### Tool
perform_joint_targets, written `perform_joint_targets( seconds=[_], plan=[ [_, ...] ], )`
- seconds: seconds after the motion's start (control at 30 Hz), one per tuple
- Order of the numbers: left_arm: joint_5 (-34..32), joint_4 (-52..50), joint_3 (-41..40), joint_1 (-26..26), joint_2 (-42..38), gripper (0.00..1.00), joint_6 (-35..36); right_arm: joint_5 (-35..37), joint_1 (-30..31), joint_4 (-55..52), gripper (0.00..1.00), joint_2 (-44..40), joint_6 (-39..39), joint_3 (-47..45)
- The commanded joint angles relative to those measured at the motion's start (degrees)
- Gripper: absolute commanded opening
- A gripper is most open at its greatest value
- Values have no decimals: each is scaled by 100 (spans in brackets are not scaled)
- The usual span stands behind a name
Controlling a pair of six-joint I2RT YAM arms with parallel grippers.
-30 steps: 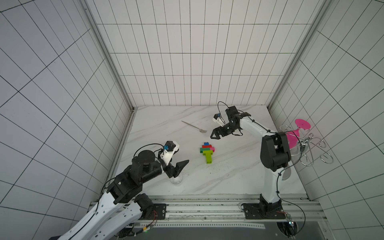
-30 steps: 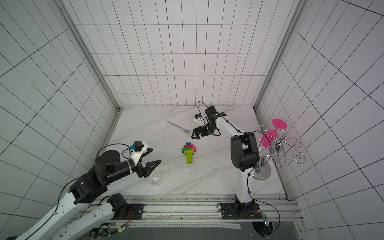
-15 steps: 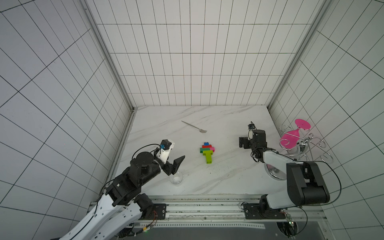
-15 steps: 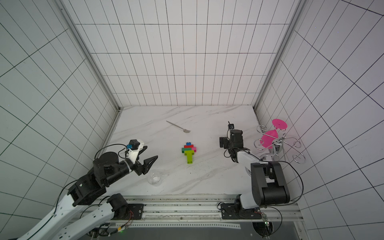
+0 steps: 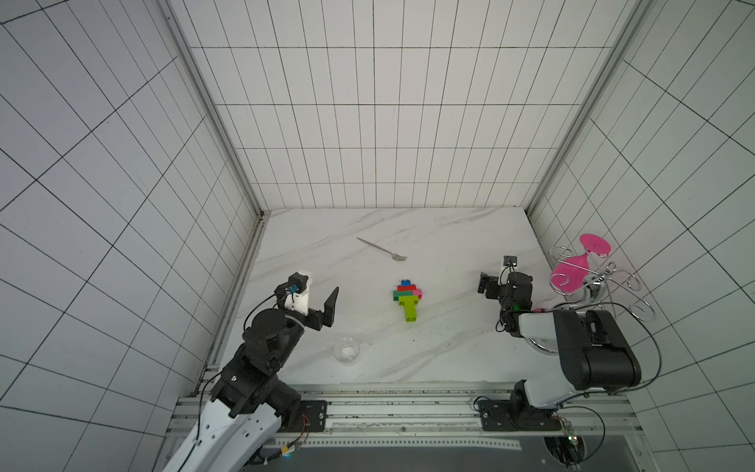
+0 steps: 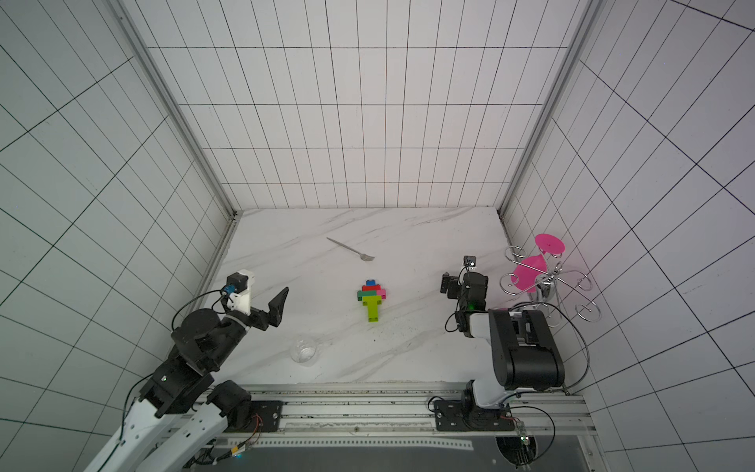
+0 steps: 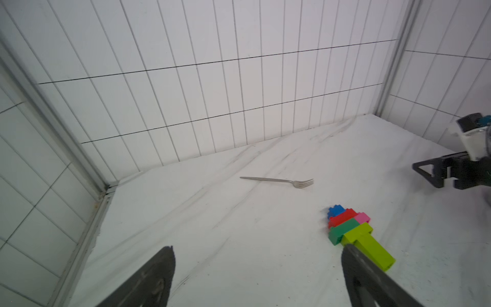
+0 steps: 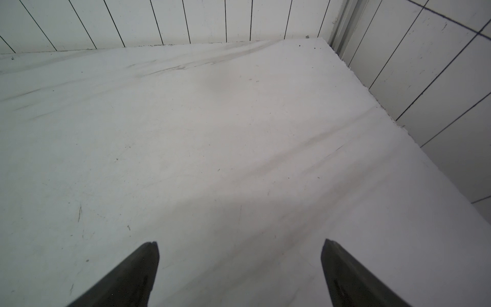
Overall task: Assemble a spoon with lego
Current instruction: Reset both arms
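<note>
The lego spoon [image 5: 407, 300] [image 6: 371, 300] lies flat at the middle of the marble table [image 5: 449, 229]. Its lime green stem points toward the front, and dark green, pink, red and blue bricks form the head. My left gripper [image 5: 315, 305] [image 6: 263, 305] hovers well to its left, open and empty. In the left wrist view the spoon [image 7: 356, 236] lies just past one of the fingertips [image 7: 348, 252] of the wide-open left gripper [image 7: 257, 248]. My right gripper [image 5: 490, 286] [image 6: 451, 286] hangs to the right of the spoon, open over bare table [image 8: 239, 133], with nothing between the tips of the right gripper [image 8: 241, 242].
A thin metal fork [image 5: 382, 249] [image 6: 351, 250] [image 7: 277, 180] lies behind the spoon. A clear glass [image 5: 347, 348] [image 6: 304, 349] stands near the front left. A wire rack holding a pink glass [image 5: 584, 269] [image 6: 539, 269] stands by the right wall, behind the right arm.
The right arm has folded back from the far middle near the fork to the right side. The left gripper has drawn slightly left and opened wider.
</note>
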Motion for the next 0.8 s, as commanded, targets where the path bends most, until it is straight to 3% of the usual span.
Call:
perform_joint_targets(
  seconds=[0.0,0.07,0.23,0.37,0.43,0.63,0.77],
  plan=[
    [-371,1495,-441,702,195,99,-461,-98,-6,39,99,-31,-57,132],
    [-558,1983,-528,1266,840,99,-891,-97,-6,83,99,-22,-47,133],
    [39,3000,-538,3013,3314,99,-2117,-93,-5,127,99,-4,-57,115],
    [-438,4557,-1223,3094,4499,99,-1550,-93,-3,99,99,-15,-66,113],
    [150,4674,-1298,3038,4348,98,-1208,-76,5,91,99,-22,-75,119],
    [-710,5835,-1790,3027,4319,99,-1371,-45,27,89,99,-17,-81,123],
    [-201,6604,-1796,3012,4796,98,-770,-36,29,95,99,-14,-84,123]
  ],
)
